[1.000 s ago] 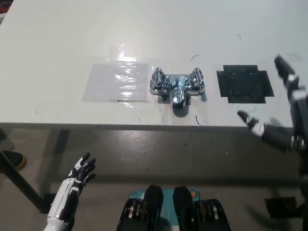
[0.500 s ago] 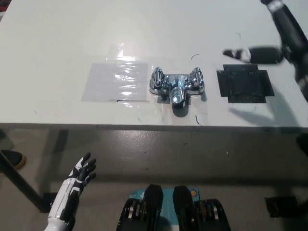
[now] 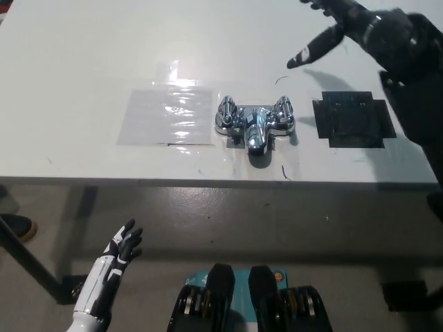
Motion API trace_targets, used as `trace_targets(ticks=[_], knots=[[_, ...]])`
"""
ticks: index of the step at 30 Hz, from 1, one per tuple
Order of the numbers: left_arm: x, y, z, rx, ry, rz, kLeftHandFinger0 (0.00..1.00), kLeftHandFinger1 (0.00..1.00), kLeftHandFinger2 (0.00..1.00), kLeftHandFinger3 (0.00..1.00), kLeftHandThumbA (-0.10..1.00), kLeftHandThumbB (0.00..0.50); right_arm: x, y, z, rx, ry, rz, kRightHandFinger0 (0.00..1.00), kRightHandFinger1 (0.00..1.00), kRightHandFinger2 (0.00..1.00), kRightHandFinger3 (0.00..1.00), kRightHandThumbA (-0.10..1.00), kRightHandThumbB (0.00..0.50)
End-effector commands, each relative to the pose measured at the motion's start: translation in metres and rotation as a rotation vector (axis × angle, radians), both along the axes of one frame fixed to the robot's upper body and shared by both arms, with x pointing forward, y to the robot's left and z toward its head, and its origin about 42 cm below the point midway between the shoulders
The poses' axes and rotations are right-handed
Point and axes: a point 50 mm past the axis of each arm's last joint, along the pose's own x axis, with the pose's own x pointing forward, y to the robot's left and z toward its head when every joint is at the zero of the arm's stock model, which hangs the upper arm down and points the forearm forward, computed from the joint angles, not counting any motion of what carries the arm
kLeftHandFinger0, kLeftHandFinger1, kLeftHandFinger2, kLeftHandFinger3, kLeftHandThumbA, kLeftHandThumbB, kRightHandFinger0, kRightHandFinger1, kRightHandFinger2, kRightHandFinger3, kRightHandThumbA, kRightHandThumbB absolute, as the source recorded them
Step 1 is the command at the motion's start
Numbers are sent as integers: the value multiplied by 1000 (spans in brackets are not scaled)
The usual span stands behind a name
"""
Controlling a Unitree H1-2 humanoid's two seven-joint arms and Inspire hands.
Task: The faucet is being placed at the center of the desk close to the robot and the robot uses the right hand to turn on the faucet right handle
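- The faucet (image 3: 255,126) stood at the middle of the tabletop (image 3: 83,62), near the edge facing the robot. A clear sheet (image 3: 168,116) lay on its left and a black patch (image 3: 353,119) on its right.
- The right handle (image 3: 282,111) was free, with nothing touching it.
- The right hand (image 3: 356,28) hovered over the far right of the tabletop, beyond the black patch and well apart from the faucet. Its fingers (image 3: 315,48) were spread and held nothing.
- The left hand (image 3: 118,252) hung low at the lower left, off the tabletop, fingers apart and empty.
- Step in hand, as judged: the approach, with the turn not yet begun.
- Next move, as judged: the right hand would need to come down and inward onto the right handle, close around it from above, then rotate. A loose hold on the smooth chrome could slip.
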Motion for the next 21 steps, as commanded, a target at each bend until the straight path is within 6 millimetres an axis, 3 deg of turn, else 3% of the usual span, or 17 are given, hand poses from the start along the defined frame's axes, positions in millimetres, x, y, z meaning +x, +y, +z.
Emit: trace_targets(ticks=[1, 10, 16, 18, 21], knots=[[2, -3, 10, 22, -63, -25, 1000, 1000, 1000, 1000, 896, 225, 10, 21, 40, -110, -12, -33, 1000, 1000, 1000, 1000, 1000, 363], [3, -4, 11, 17, -57, -34, 1000, 1000, 1000, 1000, 875, 219, 19, 38, 30, -168, 80, -42, 1000, 1000, 1000, 1000, 1000, 321], [1, -3, 10, 27, -57, -30, 1000, 1000, 1000, 1000, 887, 227, 21, 51, 21, -233, 113, -54, 1000, 1000, 1000, 1000, 1000, 349], [3, -3, 11, 22, -58, -33, 1000, 1000, 1000, 1000, 885, 231, 21, 52, 14, -181, 138, -48, 1000, 1000, 1000, 1000, 1000, 331], [3, -5, 11, 24, -60, -32, 1000, 1000, 1000, 1000, 893, 230, 21, 51, 6, -134, 168, -50, 1000, 1000, 1000, 1000, 1000, 349]])
